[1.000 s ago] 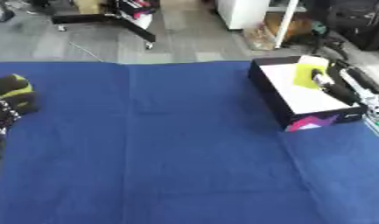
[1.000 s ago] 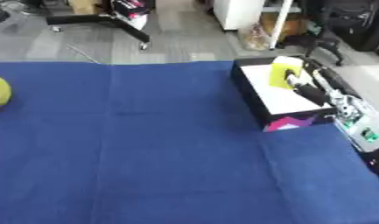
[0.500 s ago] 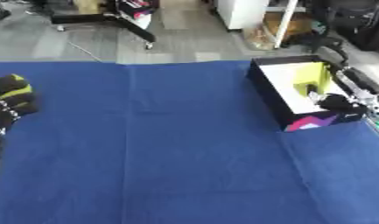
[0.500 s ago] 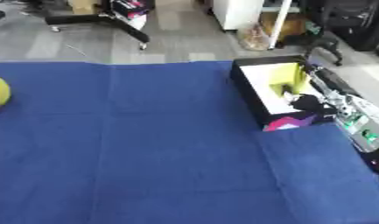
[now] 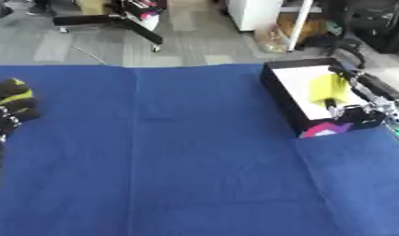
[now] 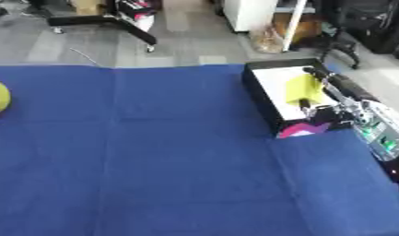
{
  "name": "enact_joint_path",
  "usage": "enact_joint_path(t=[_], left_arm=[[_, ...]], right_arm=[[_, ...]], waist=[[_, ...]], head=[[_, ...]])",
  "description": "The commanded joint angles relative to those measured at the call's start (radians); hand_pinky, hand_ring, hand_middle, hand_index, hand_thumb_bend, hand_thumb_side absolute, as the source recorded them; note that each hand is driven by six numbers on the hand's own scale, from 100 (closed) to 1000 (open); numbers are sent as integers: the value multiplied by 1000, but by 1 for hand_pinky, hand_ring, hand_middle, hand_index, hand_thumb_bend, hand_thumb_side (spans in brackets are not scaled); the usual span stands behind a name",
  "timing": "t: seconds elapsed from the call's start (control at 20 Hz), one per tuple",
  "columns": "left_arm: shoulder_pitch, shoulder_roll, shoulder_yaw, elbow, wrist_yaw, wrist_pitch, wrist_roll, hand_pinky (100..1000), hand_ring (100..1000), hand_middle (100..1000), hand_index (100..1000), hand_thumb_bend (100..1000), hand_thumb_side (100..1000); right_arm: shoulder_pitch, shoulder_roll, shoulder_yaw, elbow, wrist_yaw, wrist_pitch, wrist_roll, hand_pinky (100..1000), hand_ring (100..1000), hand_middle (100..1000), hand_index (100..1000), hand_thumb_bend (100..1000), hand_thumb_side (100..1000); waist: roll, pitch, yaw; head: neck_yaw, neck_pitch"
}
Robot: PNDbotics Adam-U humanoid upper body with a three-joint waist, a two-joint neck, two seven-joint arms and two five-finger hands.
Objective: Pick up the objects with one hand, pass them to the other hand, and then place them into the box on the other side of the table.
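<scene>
Right hand (image 6: 331,99) over the box (image 5: 276,82) at far right, fingers apart above the yellow object (image 5: 327,88) lying inside. Left hand (image 5: 10,108) at left edge, open and empty above the table.
</scene>
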Motion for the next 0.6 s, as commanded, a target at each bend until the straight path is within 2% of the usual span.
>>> enact_joint_path(t=[0.05,0.6], left_arm=[[-8,7,7,-19,-1,-2,0,755,747,751,835,527,727],[-7,7,9,-19,-2,-3,-1,755,748,751,834,527,727]], right_arm=[[-9,-48,-13,-18,10,-6,1,956,931,830,1000,100,100],[-9,-49,-15,-15,28,-15,14,962,939,855,1000,100,100]], waist=[[0,-10,-1],[-1,-10,1]], head=[[-3,-13],[-6,-13]])
